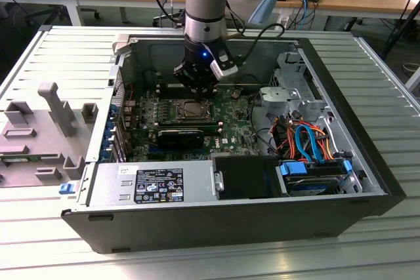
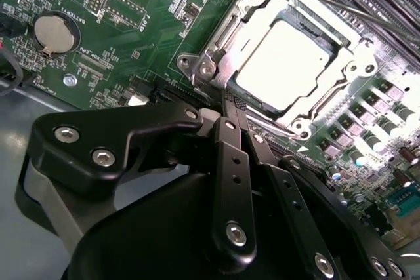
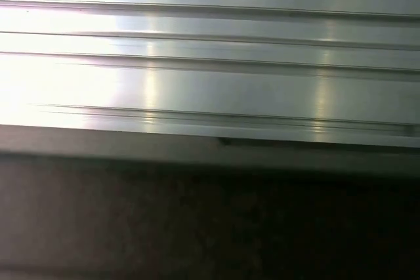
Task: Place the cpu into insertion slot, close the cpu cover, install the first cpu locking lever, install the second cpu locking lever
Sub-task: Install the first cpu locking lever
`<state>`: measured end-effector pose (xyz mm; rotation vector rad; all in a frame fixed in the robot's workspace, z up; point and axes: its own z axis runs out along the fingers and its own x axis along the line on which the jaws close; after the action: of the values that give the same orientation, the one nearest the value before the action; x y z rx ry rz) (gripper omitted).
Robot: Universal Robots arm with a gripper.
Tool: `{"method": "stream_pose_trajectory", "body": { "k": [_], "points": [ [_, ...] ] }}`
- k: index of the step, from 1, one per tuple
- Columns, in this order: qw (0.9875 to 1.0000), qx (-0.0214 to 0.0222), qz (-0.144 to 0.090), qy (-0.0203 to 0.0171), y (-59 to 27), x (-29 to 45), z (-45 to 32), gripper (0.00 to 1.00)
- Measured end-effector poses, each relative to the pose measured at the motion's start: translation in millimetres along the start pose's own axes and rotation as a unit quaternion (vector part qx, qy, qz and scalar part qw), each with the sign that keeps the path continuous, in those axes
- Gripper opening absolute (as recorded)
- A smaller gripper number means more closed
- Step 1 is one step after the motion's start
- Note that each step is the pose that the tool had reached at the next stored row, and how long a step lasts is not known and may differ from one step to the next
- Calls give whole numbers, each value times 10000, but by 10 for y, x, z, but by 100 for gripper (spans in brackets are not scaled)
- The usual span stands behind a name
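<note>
Gripper (image 2: 231, 106) fingers pressed together, empty, tips touching the cpu cover (image 2: 226, 44) edge. Beyond them the cpu (image 2: 283, 63) sits seated in the insertion slot (image 2: 321, 113): light, rigid, likely fragile, best gripped by its edges.

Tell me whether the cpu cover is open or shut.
Shut. In the second wrist view the cpu cover lies flat on the slot, framing the cpu through its window.

A robot arm (image 1: 209, 4) with silver tube segments and pale blue joint caps. A black cable runs down it. Its wrist is black with a small blue light. The gripper (image 2: 231, 106) has matte black linkage fingers fastened with silver screws.
</note>
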<state>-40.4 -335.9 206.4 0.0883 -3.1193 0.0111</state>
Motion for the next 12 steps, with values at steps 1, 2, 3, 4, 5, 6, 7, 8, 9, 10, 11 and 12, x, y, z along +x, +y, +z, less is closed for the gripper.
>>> {"method": "stream_pose_trajectory", "body": {
  "k": [1, 2, 3, 4, 5, 6, 7, 8, 9, 10, 11, 12],
  "points": [
    [10000, 0, 0, 0, -6, -3, 1, 11],
    [10000, 0, 0, 1, -12, -6, 1, 11],
    [10000, 0, 0, 1, -19, -9, 1, 11],
    [10000, 0, 0, 1, -27, -11, 2, 11],
    [10000, -1, 0, 2, -37, -13, 2, 11],
    [10000, 0, 0, 2, -43, -15, 3, 11],
    [10000, -1, 0, 3, -50, -19, 4, 11],
    [10000, 0, 0, 4, -54, -22, 4, 11],
    [10000, 0, 0, 5, -58, -26, 5, 11],
    [10000, 0, 0, 7, -60, -30, 6, 11],
    [10000, 0, 0, 8, -64, -35, 9, 11],
    [10000, 0, 0, 9, -65, -38, 11, 11]
  ]
}}
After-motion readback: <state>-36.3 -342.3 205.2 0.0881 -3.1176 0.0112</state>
